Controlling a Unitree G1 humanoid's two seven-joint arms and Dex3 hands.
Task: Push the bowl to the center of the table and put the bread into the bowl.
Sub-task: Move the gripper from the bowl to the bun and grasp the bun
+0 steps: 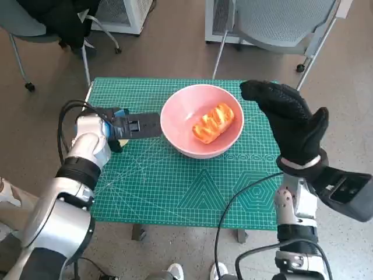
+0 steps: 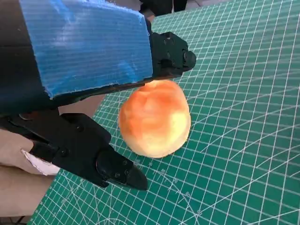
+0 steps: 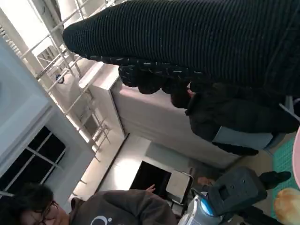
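Table [image 1: 175, 198]: small, covered by a green cutting mat printed with white grid lines. Bowl [image 1: 175, 119]: pink, round, upright, sitting a little toward the far side of the mat and close to its middle. Bread [image 1: 213, 123]: one golden-orange twisted loaf lying inside the bowl, right of the bowl's middle. Second bread roll [image 2: 154, 118]: round, pale orange, resting on the mat at the left edge, just under the left hand; the head view hardly shows it. Left hand [image 1: 133, 125]: black with blue tape over its back, tilted down just above the mat, its fingertips by the roll; only its black camera mount reaches toward the bowl's left rim. Its fingers [image 2: 117, 167] are apart on either side of the roll without closing on it, so the hand is released and holds nothing. Right hand [image 1: 289, 123]: in a black knitted glove, raised above the right side of the table, just right of the bowl, fingers spread and empty. Surroundings: chairs on castors beyond the far edge; a person [image 3: 108, 208] in a dark top visible in the right wrist view.
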